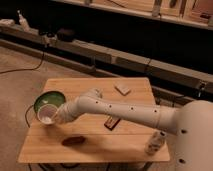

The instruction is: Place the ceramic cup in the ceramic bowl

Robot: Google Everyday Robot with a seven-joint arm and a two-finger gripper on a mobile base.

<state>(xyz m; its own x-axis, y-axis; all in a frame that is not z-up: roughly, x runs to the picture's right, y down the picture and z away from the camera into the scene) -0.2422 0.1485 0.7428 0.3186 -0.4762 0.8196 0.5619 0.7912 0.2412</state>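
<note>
The ceramic cup (46,114), small, pale white and wide-mouthed, is held at the end of my white arm, tilted with its mouth facing up and toward the camera. My gripper (56,116) is shut on its right side. The cup hangs over the near rim of the ceramic bowl (49,99), a shallow green bowl with a darker rim on the left part of the wooden table (95,147). The cup hides part of the bowl's near edge.
On the table lie a dark reddish-brown object (73,141) at the front left, a dark bar (111,122) in the middle, a pale block (122,89) at the back and a small white bottle-like thing (155,142) at the front right. Shelves run behind.
</note>
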